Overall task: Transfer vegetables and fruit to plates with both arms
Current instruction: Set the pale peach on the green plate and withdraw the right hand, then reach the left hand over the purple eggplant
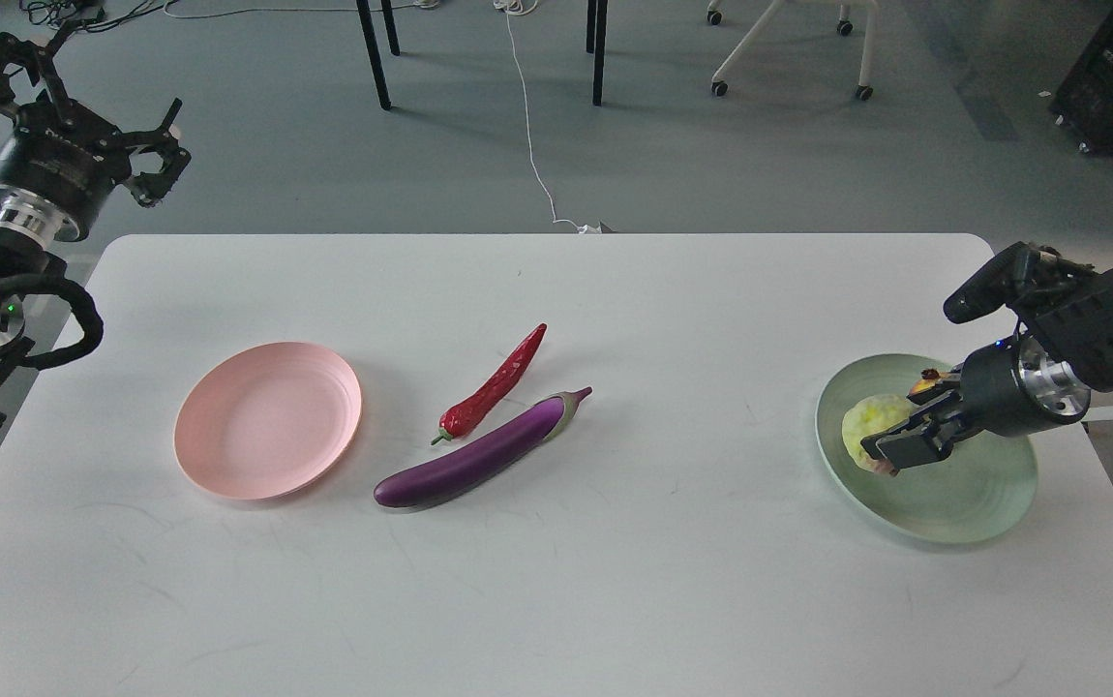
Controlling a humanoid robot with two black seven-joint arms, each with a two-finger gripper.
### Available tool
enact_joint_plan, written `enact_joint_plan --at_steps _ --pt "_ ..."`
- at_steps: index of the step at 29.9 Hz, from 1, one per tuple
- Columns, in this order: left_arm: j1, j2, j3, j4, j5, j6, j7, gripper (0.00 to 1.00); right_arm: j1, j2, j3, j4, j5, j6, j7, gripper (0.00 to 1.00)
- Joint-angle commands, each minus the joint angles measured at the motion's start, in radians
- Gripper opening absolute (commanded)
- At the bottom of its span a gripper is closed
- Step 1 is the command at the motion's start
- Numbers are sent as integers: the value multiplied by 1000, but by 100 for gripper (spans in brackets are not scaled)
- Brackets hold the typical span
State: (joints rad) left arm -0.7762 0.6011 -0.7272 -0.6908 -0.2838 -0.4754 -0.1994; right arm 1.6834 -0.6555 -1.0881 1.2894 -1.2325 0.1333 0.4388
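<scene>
The purple eggplant (479, 455) lies slantwise at the table's middle, with the red chili pepper (498, 384) just behind it. The pale pink plate (268, 418) to their left holds nothing. The pale green plate (944, 494) is at the right. My right gripper (890, 447) is low over it, its fingers clasped around the bumpy yellow-green fruit (868, 418), which is at the plate's left part. A small dark-red and yellow bit (928, 378) shows behind the gripper; the pomegranate is otherwise hidden. My left gripper (162, 155) is open and empty, off the table's far left corner.
The white table (615, 600) has rounded far corners. Beyond its far edge is grey floor with table legs (375, 58), a white cable (532, 145) and a chair base (789, 48). My left arm's cable loop (73, 329) hangs beside the table's left edge.
</scene>
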Motion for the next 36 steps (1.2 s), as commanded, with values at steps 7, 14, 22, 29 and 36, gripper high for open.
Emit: enact_joint_plan --at_steps 7,14,22,29,36 --pt "0 -8 5 -35 2 -5 12 98 -110 -56 63 -75 8 -8 -11 86" --pt "-3 -6 6 -38 3 -9 25 98 -152 -107 175 -76 48 -5 -9 98" --pt "-6 2 8 -38 92 -6 11 98 -159 -159 446 -166 164 18 -5 99" --pt "-63 -4 0 -35 400 47 -75 98 -303 -55 744 -424 301 52 -3 99" --pt "-106 -14 8 -137 727 35 -81 98 -545 45 1129 -581 504 42 -2 99"
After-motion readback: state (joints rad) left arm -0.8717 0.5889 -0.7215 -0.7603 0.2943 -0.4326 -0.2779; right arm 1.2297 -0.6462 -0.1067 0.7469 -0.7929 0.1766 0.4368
